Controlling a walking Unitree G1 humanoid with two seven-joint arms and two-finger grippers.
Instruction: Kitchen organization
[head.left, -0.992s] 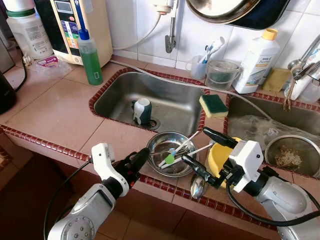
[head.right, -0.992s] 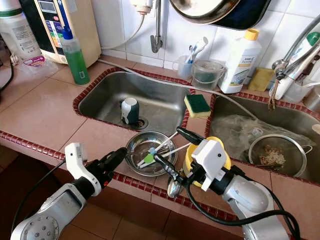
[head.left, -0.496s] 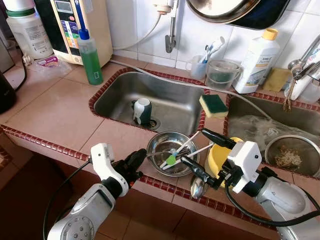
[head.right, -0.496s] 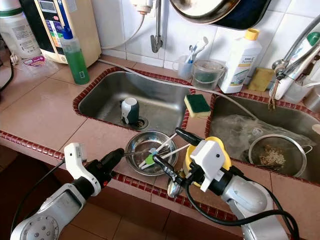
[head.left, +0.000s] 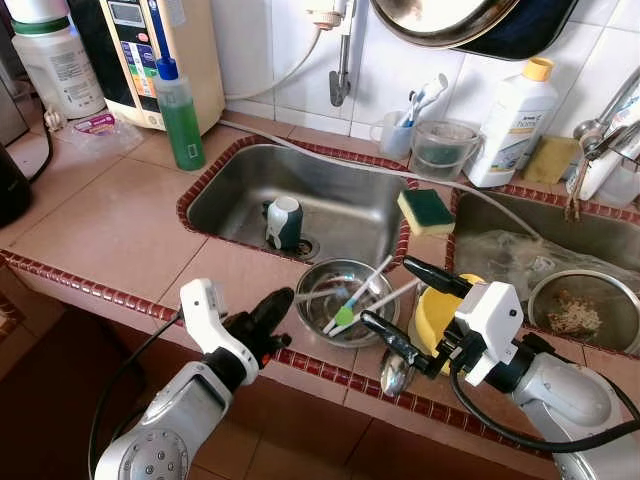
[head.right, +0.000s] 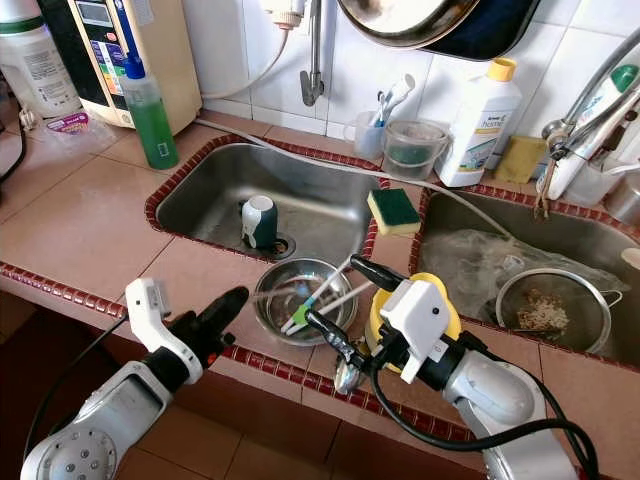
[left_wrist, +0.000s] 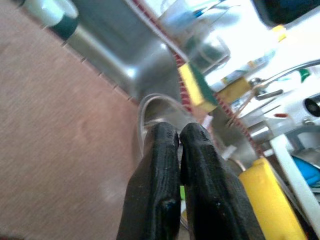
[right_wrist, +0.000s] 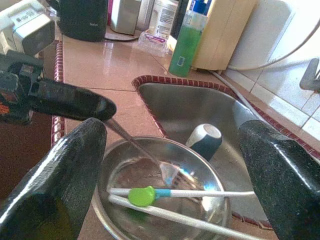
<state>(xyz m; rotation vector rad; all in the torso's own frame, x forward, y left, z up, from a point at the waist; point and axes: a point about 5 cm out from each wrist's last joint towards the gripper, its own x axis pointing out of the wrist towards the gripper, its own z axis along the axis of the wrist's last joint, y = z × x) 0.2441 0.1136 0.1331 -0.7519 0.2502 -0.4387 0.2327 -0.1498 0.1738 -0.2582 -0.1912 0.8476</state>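
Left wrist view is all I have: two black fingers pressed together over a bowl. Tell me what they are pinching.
Observer: The left hand pinches the handle of a fork; its tines lie in the steel bowl.
Operator: List what else is in that bowl.
Observer: A white utensil with a green tip and a plain white stick beside it.
Operator: Report the right hand.
Observer: The right hand is open at the bowl's right side, and a spoon lies close beside its lower finger.
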